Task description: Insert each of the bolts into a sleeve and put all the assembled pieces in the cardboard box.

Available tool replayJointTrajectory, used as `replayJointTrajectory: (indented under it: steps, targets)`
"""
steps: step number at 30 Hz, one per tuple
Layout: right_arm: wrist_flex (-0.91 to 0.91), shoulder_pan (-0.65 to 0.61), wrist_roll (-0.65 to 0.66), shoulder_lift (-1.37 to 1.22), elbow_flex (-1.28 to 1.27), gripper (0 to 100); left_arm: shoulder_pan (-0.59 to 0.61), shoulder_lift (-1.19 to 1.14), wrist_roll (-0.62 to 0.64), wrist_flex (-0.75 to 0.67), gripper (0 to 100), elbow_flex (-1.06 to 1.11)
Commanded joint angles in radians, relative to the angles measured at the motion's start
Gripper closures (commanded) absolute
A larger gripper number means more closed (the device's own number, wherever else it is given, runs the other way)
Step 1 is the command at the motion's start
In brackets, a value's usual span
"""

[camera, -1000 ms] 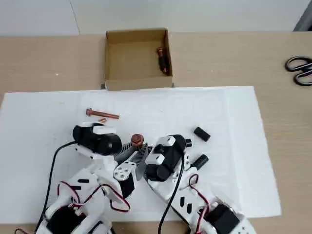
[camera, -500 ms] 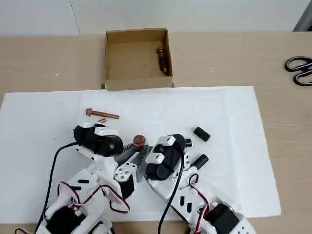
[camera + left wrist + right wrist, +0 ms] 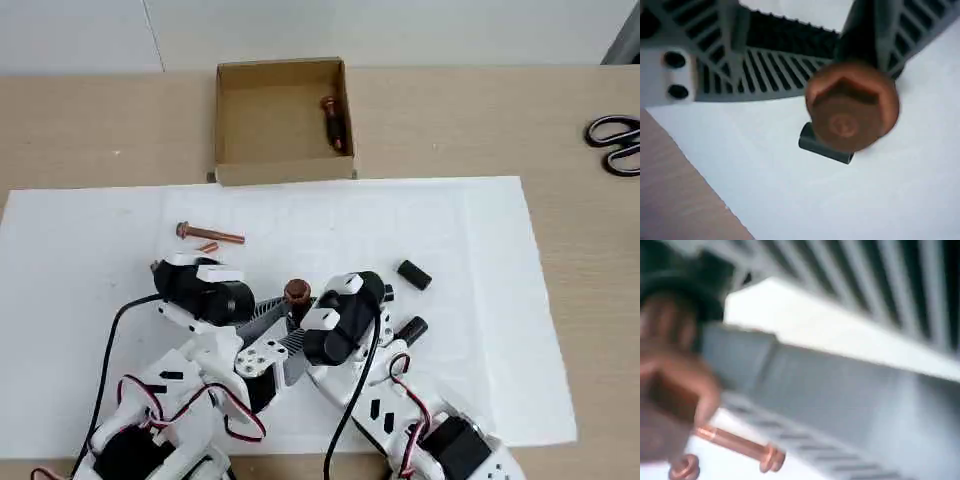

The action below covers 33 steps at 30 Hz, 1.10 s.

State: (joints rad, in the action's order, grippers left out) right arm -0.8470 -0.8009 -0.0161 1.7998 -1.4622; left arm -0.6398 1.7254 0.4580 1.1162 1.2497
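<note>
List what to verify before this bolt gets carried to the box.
1. Bolt upright, head up: ok.
2. Sleeve fitted on it: ok.
3. Cardboard box open, with room beside the assembled piece: ok.
4. Path to the box free of the loose bolt: ok, it lies off to the side.
5. All pieces assembled: not ok. One spare sleeve and a second spare sleeve lie on the paper.

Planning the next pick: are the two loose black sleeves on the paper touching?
Apart. The high view shows bare white paper between the farther sleeve and the nearer sleeve.
</note>
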Motion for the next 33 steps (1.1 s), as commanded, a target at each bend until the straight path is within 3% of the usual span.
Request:
replayJointTrajectory:
  steps: [1,8,26,31,33]
  targets:
    - [0.022,0.007,-0.006,0.013,0.017,99.5,-0.005,-0.009,-0.018,0.005,83,-0.004]
    - [0.022,0.007,-0.008,0.013,0.017,99.5,0.121,-0.011,-0.124,0.005,83,0.007]
    - [0.021,0.007,-0.009,0.012,-0.012,99.5,0.118,-0.009,-0.087,-0.031,83,-0.099]
    - [0.028,0.007,-0.009,0.013,-0.023,99.5,0.126,-0.006,-0.084,-0.083,100,-0.11]
    - [0.024,0.007,-0.009,0.013,-0.023,99.5,0.15,-0.008,-0.084,-0.106,99,-0.107]
